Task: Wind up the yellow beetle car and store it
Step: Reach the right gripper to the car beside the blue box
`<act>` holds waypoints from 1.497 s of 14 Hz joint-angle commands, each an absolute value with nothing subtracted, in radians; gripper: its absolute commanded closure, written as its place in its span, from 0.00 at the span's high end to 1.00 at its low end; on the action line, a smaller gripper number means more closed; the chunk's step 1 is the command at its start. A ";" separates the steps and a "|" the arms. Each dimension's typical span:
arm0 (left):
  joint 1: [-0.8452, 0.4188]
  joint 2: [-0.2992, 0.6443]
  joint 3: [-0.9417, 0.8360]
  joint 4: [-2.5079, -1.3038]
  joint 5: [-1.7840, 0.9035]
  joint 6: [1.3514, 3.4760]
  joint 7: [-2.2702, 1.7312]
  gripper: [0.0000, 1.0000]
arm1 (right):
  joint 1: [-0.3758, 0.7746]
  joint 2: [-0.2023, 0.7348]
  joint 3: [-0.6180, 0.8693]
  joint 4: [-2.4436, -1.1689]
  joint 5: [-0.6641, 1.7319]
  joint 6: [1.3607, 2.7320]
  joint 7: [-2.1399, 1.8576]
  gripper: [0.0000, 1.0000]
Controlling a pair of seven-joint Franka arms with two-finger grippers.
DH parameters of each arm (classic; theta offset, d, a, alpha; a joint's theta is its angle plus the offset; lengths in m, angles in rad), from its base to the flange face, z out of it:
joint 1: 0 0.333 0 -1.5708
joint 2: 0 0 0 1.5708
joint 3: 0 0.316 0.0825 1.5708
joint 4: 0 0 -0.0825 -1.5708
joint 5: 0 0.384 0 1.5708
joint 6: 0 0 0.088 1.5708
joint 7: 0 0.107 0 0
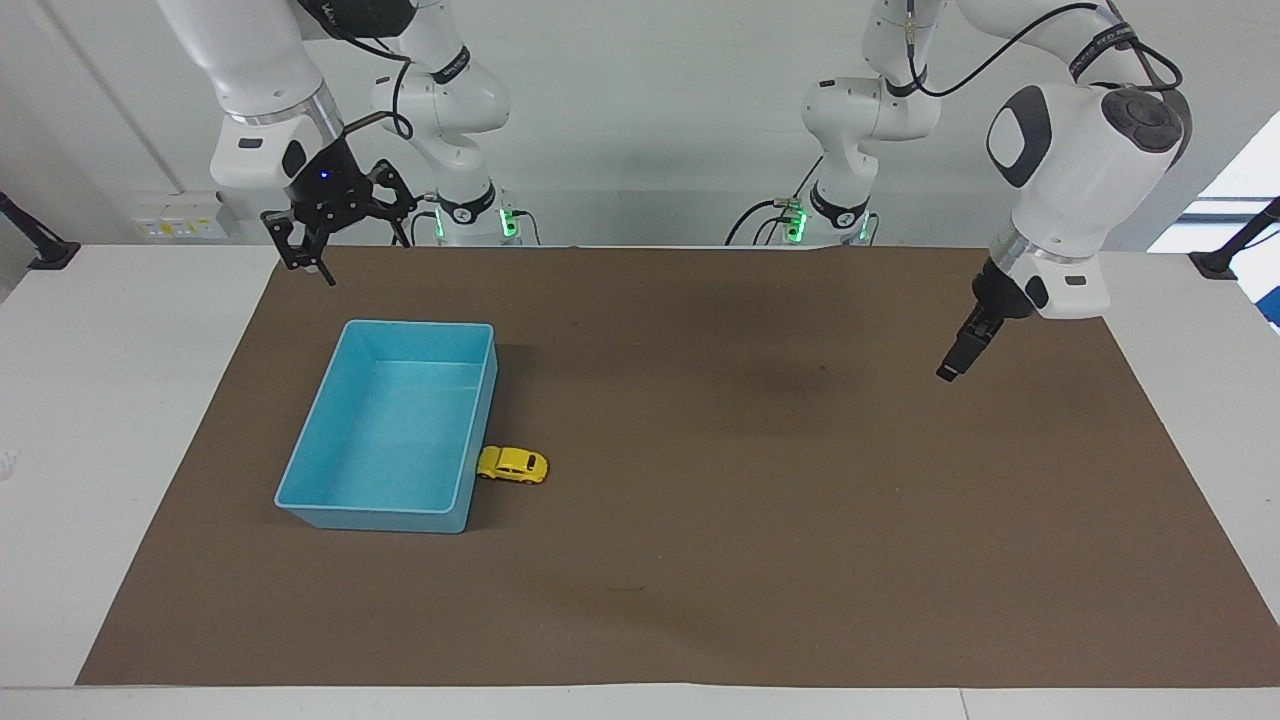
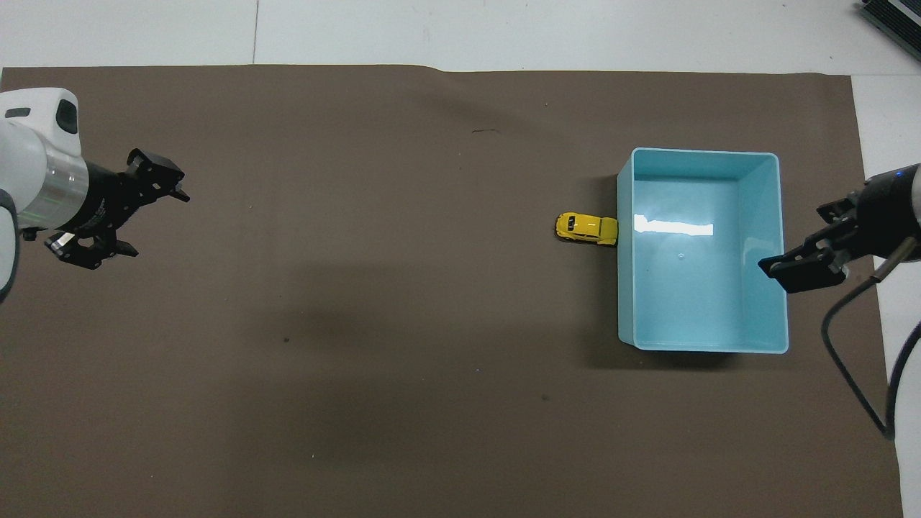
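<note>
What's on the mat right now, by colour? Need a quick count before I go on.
Yellow: 1, the yellow beetle car, on the mat against the bin's outer wall.
Blue: 1, the open bin, nothing in it.
Total: 2

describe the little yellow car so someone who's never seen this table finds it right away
Start at the brown mat covering the table, then find the open light blue plastic bin toward the right arm's end. The tiny bright yellow beetle-shaped toy car sits on the mat against the bin's long outer wall; it is the only yellow thing here.
</note>
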State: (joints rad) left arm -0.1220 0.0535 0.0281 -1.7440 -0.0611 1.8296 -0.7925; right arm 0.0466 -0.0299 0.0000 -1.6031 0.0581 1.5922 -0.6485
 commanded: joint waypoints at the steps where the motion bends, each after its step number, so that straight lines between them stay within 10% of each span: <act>1: -0.091 0.018 0.020 -1.755 -0.049 1.781 -0.633 1.00 | 0.038 -0.020 0.028 -1.638 0.066 1.632 -0.750 1.00; 21: -0.075 -0.120 0.018 -1.666 -0.006 1.548 -0.044 1.00 | 0.144 0.198 0.032 -1.649 0.060 1.873 -1.060 1.00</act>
State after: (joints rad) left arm -0.0853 -0.1196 0.0247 -1.7220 -0.0247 1.6103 -0.0609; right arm 0.1427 0.1729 0.0302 -1.6490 0.0574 1.8483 -1.0264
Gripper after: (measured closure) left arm 0.000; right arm 0.000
